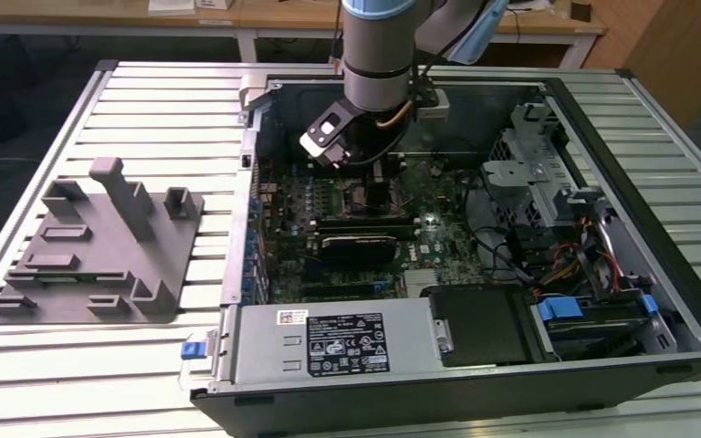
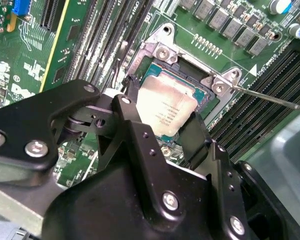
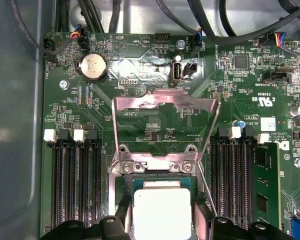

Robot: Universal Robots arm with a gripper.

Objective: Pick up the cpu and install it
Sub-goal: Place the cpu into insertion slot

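Observation:
The cpu, a small square chip with a silvery top, lies level in the open socket of the green motherboard. My gripper is shut on it, with one black finger against each of two opposite edges. In the first wrist view the cpu sits between the same fingers, just below the socket's raised metal load plate. In the exterior view the gripper hangs low inside the open computer case, over the socket area.
The thin socket lever stands out beside the socket. Memory slots flank it, one holding a memory stick. Cables, a drive cage and the power supply crowd the case. A grey fixture sits on the slatted table.

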